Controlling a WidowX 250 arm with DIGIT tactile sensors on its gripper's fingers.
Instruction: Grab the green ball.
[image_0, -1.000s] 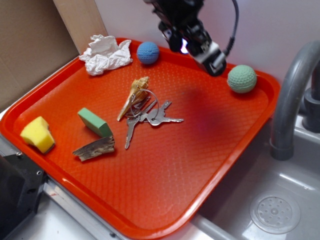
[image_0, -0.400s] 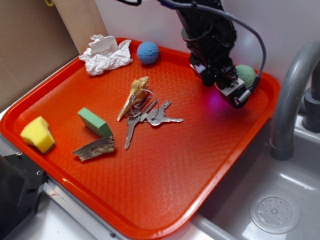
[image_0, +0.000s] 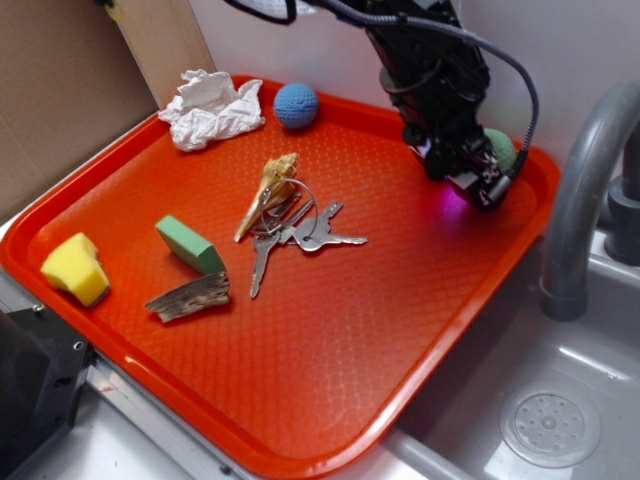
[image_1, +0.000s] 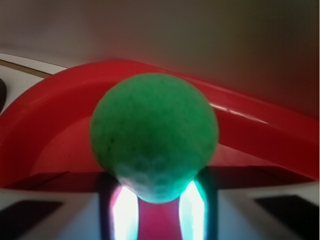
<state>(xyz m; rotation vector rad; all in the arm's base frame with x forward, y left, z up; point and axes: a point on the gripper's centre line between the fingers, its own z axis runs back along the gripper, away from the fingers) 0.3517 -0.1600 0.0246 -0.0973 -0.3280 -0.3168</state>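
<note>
The tool (image_0: 478, 180) is down at the far right corner of the orange tray (image_0: 330, 400), right against the green ball (image_0: 502, 148), which shows only as a pale sliver behind the black arm. In the wrist view the green ball (image_1: 155, 142) fills the middle, its lower part sitting between the two lit fingers (image_1: 122, 212), with the tray's red rim curving behind it. Whether the fingers press on the ball or merely flank it cannot be told.

Left of the tool along the far edge lie a blue ball (image_0: 296, 105) and a crumpled white tissue (image_0: 212, 108). Mid-tray are a shell (image_0: 270, 190) and a bunch of keys (image_0: 295, 232). Nearer left sit a green block (image_0: 189, 245), a piece of wood (image_0: 188, 297) and a yellow sponge (image_0: 75, 267). A grey tap (image_0: 580, 200) stands over the sink (image_0: 540, 420) to the right.
</note>
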